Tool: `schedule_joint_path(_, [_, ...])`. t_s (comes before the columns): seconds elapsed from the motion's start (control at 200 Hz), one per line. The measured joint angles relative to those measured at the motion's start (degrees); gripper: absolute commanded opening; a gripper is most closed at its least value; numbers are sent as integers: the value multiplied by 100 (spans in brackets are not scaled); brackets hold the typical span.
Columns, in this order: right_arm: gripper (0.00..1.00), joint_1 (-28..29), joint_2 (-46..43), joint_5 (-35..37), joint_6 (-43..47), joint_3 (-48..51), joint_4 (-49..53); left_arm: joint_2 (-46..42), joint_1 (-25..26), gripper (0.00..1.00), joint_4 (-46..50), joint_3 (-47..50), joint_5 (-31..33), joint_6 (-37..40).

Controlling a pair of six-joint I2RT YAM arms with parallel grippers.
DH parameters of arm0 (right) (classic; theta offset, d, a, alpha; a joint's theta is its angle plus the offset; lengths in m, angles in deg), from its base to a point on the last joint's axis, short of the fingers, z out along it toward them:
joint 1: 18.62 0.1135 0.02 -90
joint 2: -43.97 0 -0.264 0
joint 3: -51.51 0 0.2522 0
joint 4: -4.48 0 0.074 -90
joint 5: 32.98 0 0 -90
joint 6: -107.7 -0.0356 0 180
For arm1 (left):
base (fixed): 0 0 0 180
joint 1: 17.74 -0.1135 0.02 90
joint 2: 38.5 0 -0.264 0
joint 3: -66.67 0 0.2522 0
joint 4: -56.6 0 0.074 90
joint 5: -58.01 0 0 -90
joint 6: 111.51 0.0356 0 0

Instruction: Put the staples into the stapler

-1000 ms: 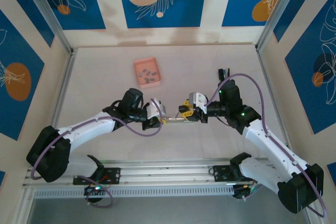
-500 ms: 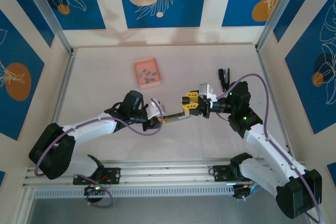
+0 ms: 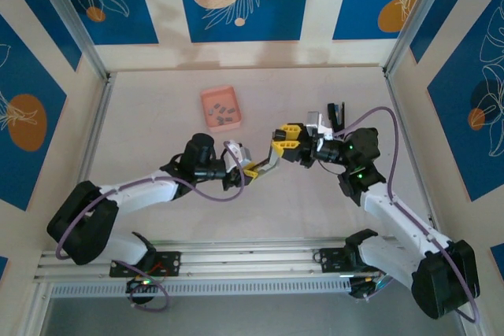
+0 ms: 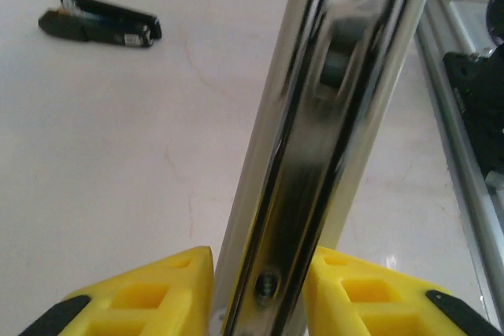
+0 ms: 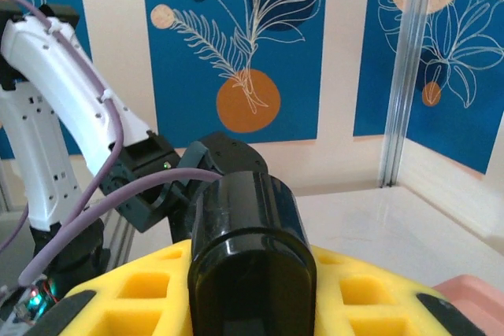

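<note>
top: overhead, whole table [image 3: 157,139] | wrists: close-up, likely both on stapler [image 4: 315,155]

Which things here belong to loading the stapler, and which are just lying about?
Job in hand: the stapler, its black end clamped in the right pincer; the staples, in the pink tray.
Lying about: a slim black object, flat on the table; what it is I cannot tell.

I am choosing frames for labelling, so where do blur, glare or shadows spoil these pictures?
Left wrist: the stapler is very near, soft, streaked with bright reflections; the table behind looks sharper. Right wrist: its black end has small highlights; the wall pattern is clear. Top external: even light, faint shadows.
</note>
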State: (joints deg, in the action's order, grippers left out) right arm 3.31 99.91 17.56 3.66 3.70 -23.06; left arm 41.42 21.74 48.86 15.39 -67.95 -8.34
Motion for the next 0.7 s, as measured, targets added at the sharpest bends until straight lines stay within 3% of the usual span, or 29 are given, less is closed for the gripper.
schedule_joint_path(0.415, [0,166,516,723,-1064,107,-1316,208,83,36,-1113,-2,-214,-542])
schedule_joint_path(0.7, [0,186,619,927,-1261,114,-1532,275,83,45,-1635,0,-282,-883])
